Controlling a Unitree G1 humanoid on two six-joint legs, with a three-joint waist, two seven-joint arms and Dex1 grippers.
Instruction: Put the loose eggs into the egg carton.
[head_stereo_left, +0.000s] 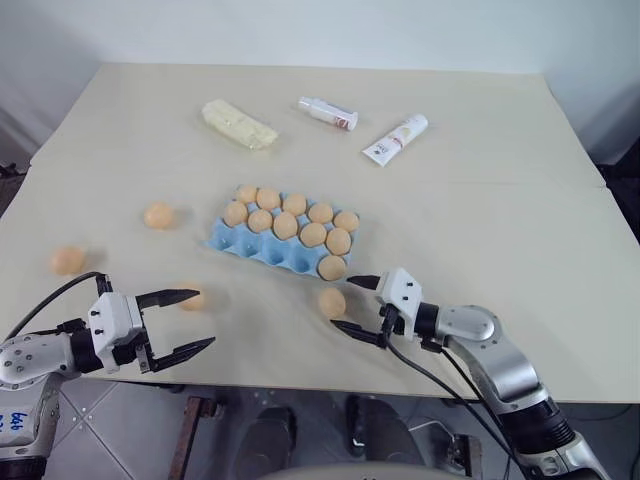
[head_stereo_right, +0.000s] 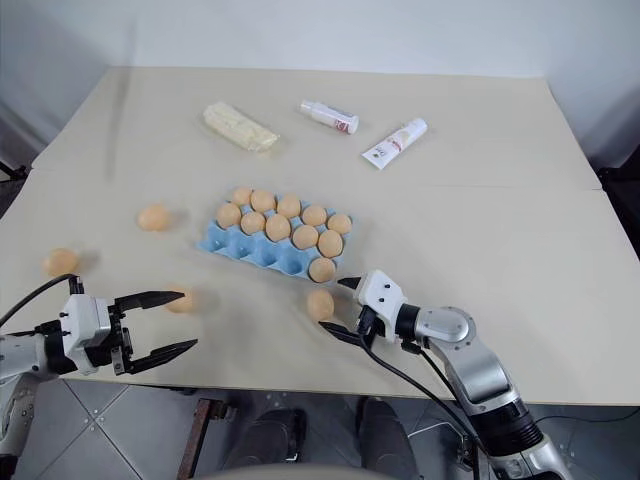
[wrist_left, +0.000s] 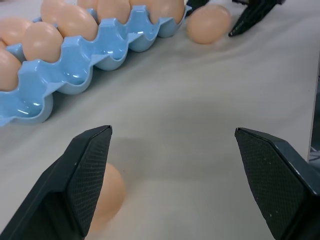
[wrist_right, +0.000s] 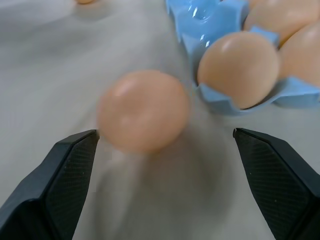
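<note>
The light blue egg carton (head_stereo_left: 240, 243) lies mid-table with several tan eggs in its far rows and its right end; the near-left cups are empty. Loose eggs lie on the table: one (head_stereo_left: 332, 302) just off the carton's near right corner, one (head_stereo_left: 191, 297) at front left, and two farther left (head_stereo_left: 158, 215) (head_stereo_left: 67, 261). My right gripper (head_stereo_left: 343, 302) is open, and that first egg (wrist_right: 142, 111) sits just ahead of its fingertips, not gripped. My left gripper (head_stereo_left: 205, 318) is open beside the front-left egg (wrist_left: 107, 192), which is partly hidden behind one finger.
A pale yellow wrapped block (head_stereo_left: 239, 124), a small white bottle (head_stereo_left: 328, 113) and a white tube (head_stereo_left: 395, 139) lie at the far side of the table. The table's front edge (head_stereo_left: 300, 375) runs just under both grippers.
</note>
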